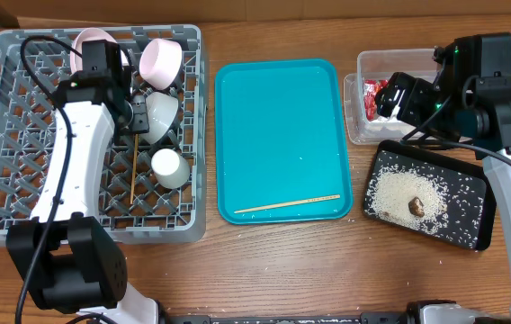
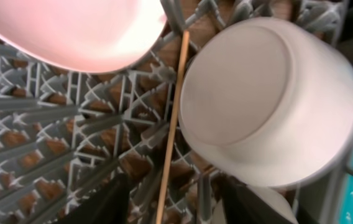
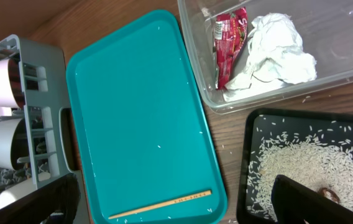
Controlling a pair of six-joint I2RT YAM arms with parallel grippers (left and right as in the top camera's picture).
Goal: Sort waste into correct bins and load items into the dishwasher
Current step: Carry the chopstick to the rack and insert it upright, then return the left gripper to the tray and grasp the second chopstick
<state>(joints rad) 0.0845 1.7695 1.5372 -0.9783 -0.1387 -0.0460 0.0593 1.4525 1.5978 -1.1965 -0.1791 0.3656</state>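
Observation:
The grey dish rack [image 1: 22, 135] holds the pale pink plate [image 1: 92, 40], two bowls [image 1: 159, 61] [image 1: 162, 115], the cup [image 1: 168, 167] and one chopstick [image 1: 134, 175]. My left gripper [image 1: 132, 115] is open above that chopstick [image 2: 173, 124], which runs between its fingers [image 2: 176, 205] untouched, beside a white bowl [image 2: 270, 99]. The other chopstick [image 1: 287, 204] [image 3: 161, 206] lies on the teal tray. My right gripper [image 1: 390, 94] [image 3: 176, 194] is open and empty. The clear tub [image 3: 350, 37] holds the red wrapper [image 3: 229, 43] and the tissue [image 3: 276, 50]. The black tray [image 1: 467, 211] holds rice [image 3: 294, 168] and the brown lump [image 1: 416, 206].
The teal serving tray [image 1: 278, 126] lies between the rack and the two bins, with a few stray rice grains on it. The clear tub [image 1: 390, 58] sits behind the black tray [image 3: 251, 155] at the right. Bare wooden table runs along the front edge.

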